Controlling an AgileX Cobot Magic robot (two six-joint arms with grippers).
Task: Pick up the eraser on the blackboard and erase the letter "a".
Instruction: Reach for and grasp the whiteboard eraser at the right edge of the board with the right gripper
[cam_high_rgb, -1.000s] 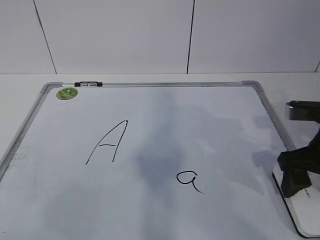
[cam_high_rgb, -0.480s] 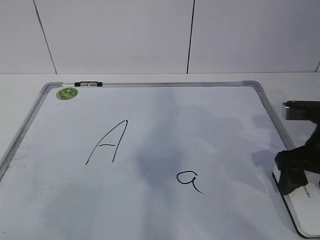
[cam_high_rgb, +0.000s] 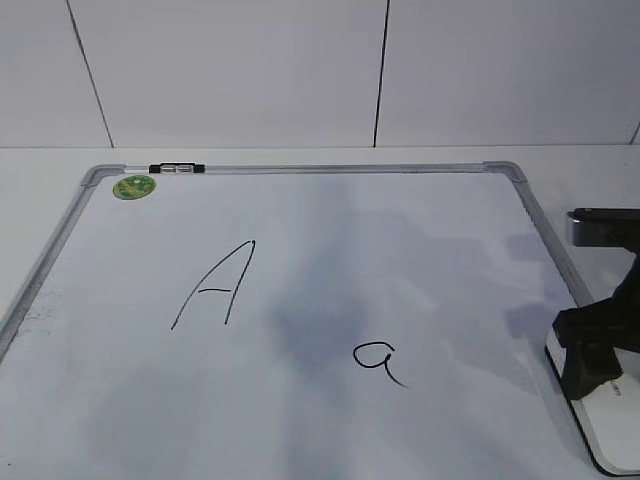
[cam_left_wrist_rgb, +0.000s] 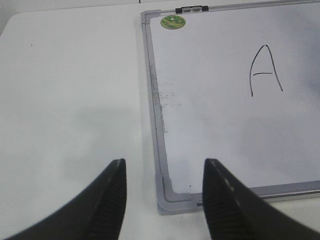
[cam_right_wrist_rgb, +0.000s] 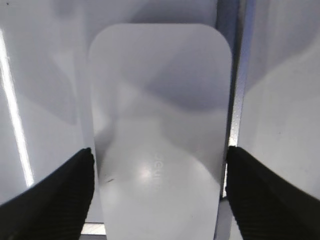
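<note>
Eraser (cam_right_wrist_rgb: 159, 135) lies at the blackboard's (cam_high_rgb: 330, 250) lower right corner, over the frame, flanked by the spread right gripper (cam_right_wrist_rgb: 159, 192), neither finger touching. Letter "a" (cam_high_rgb: 378, 361) intact. Left gripper (cam_left_wrist_rgb: 164, 197) spread, holding nothing, above the lower left corner

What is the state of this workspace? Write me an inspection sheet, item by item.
Surface: white table, bare where it shows.
Blackboard: lies flat; green sticker in its far left corner.
Letter "a": intact, not yet erased; capital A to its left.
Eraser: lies at the board's right edge, not lifted.
Clutter: nothing seen.
Right gripper: open, one finger on each side of the eraser; contact cannot be told.
Left gripper: open, empty, above the board's near left corner.
Cables: nothing seen.
Surroundings: white panelled wall behind the table.
</note>
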